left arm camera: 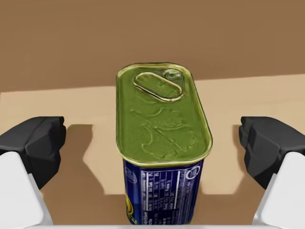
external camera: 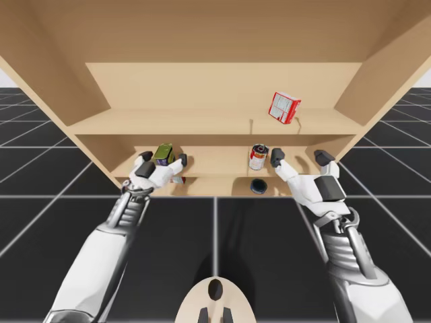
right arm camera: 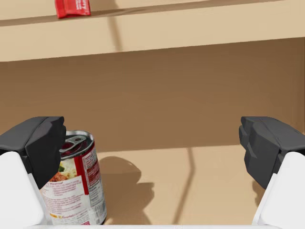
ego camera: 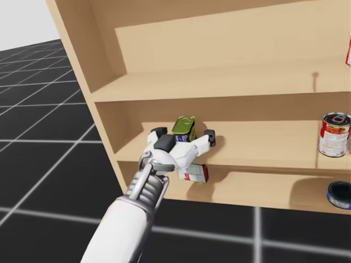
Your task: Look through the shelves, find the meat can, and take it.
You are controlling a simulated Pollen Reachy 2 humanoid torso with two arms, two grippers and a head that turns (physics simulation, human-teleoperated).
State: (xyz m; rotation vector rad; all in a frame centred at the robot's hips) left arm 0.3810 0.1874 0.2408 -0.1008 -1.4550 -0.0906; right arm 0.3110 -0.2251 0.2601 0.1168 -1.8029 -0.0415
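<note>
Left pincer (left arm camera: 152, 148): open, its two dark fingers (left arm camera: 34, 145) standing one on each side of the meat can (left arm camera: 162, 129), both apart from it with shelf showing in the gaps. The can is rectangular with rounded corners, with blue sides and a greenish-gold lid bearing a pull tab. It stands on the middle shelf (ego camera: 263, 143) towards its left end, roughly midway back and about centred between the fingers.

The step in hand, judging by this pose, is the closing grasp. To do it well, hold the wrist level and let both fingers meet the can's long sides below the lid rim together. If one finger lands first it is likely to push or twist the can. Once you have a hold, lift only slightly, since the upper shelf is overhead, then draw straight back over the front edge.

Right pincer (right arm camera: 152, 148): open and holding nothing, at the same shelf further right. A round red-and-white can (right arm camera: 76, 186) stands just ahead of one finger. Leave it alone.

Surroundings:
- a small white-and-red box (ego camera: 193, 173) lies on the bottom shelf under your left wrist
- a low dark-blue round tin (external camera: 258, 186) also sits on the bottom shelf
- a red box (external camera: 284, 108) sits on the upper shelf
</note>
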